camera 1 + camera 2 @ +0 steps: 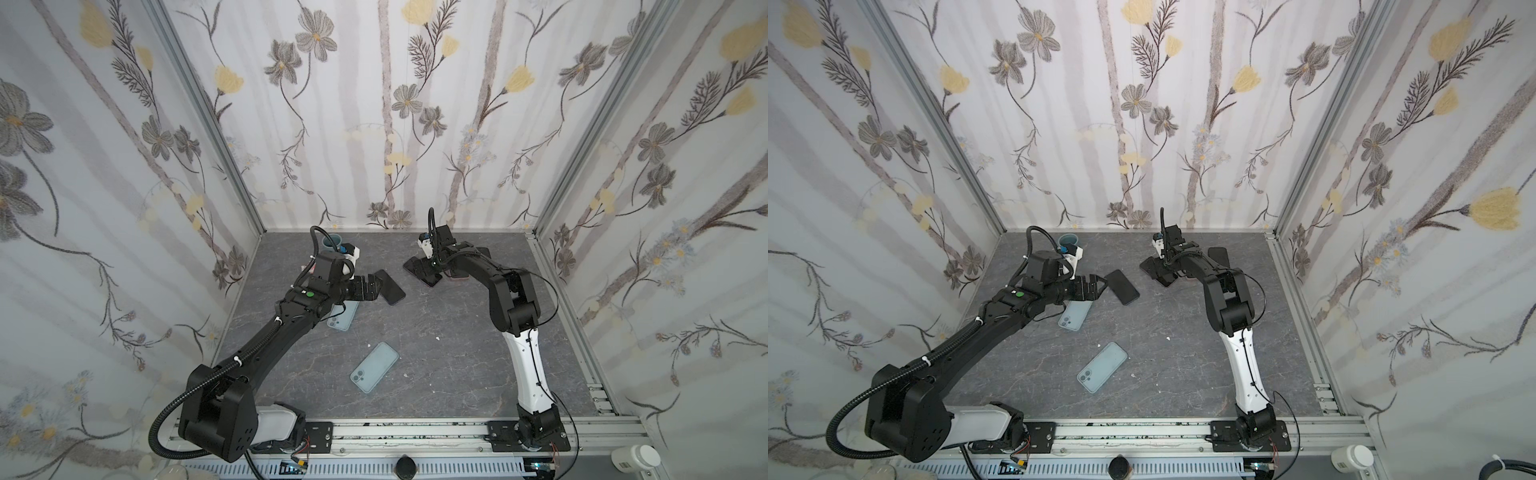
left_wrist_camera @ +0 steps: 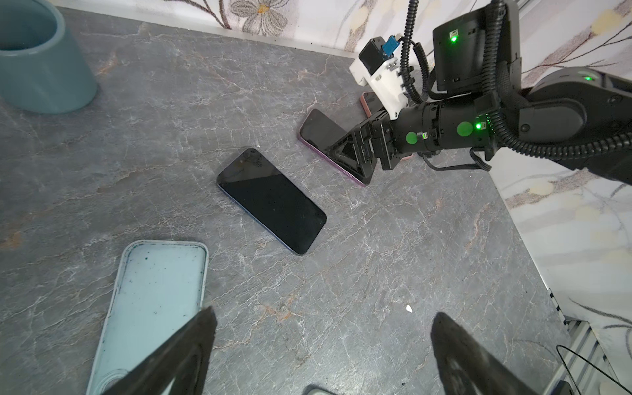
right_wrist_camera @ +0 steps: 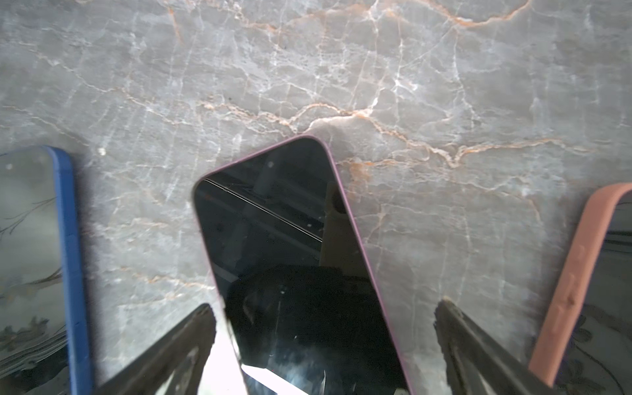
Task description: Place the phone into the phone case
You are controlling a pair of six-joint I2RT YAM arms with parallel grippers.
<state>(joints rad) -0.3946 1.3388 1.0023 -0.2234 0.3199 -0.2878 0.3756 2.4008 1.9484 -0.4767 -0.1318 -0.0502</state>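
— Floral wallpaper on three sides, grey marbled table, both arms reaching toward the back
— Fingers?
— Left fingers spread wide, nothing in them, hanging over the table just short of the bare phone. Right fingers equally wide, straddling the purple-rimmed phone, not pinching it. Whether they touch it, can't tell
— Which phone is the task's?
— My guess is the purple-rimmed phone: screen up, flat, middle back of the table, under the right gripper. The near case, pale blue and empty, lies off to its left, half under the left arm
— Handling?
— Stiff glass slab, probably slick, sits flush so there's no lip to get under. I'd pinch across the long edges near the middle, or tip one end up first. The glass face is fragile, so no dropping. The case looks soft and light and will likely skate or flex when the phone is pressed in, so the other arm should pin it
— Counts?
— Empty cases: two, the front case lying alone nearer the rail. Phones: three countable, meaning the bare one, the purple-rimmed one, plus a pink-cased phone beside it. There's a dark shape behind the right arm, unclear what. One teal cup at the back wall
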